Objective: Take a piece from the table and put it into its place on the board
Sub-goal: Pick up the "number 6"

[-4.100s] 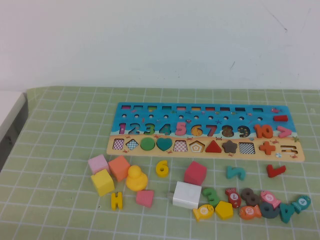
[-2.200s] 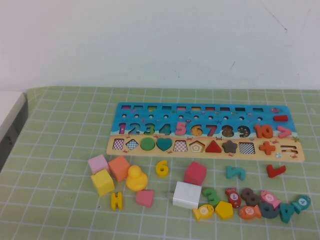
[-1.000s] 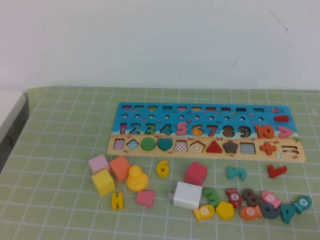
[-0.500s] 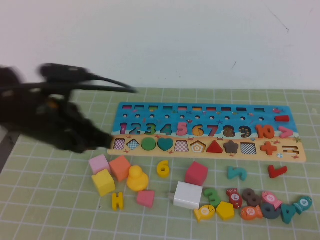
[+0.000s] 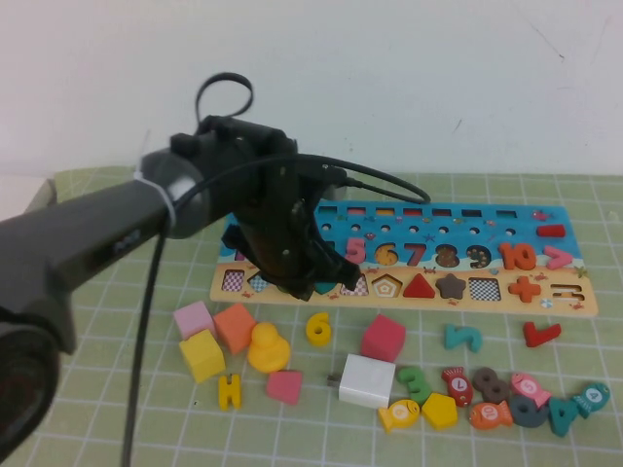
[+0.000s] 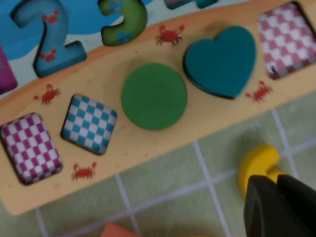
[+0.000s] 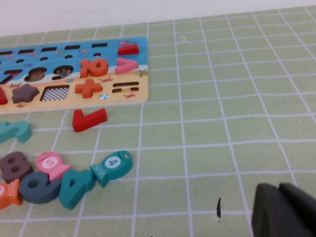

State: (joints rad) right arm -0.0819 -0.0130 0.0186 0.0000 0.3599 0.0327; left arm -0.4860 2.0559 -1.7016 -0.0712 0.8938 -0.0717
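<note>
The piece, a small flat yellow "6" (image 5: 317,328), lies on the green mat just in front of the board (image 5: 574,304). The long board has a blue band of numerals and a tan band of shapes. My left gripper (image 5: 321,286) hangs over the board's front edge near the heart shape, just behind the "6". It is shut and holds nothing. In the left wrist view its dark fingertips (image 6: 275,180) partly cover the yellow piece (image 6: 256,160), with the board (image 6: 123,144) beyond. My right gripper (image 7: 279,190) is shut over bare mat, far from the board (image 7: 134,97).
Loose pieces lie in front of the board: pink, orange and yellow cubes (image 5: 200,354), a yellow duck (image 5: 266,347), a yellow H (image 5: 228,390), a red cube (image 5: 383,338) and a white block (image 5: 366,379). Several numerals and fish (image 5: 487,413) lie at the right.
My left arm has swung in from the left and now reaches over the board's left part, down to just behind the yellow "6". No piece has moved.
</note>
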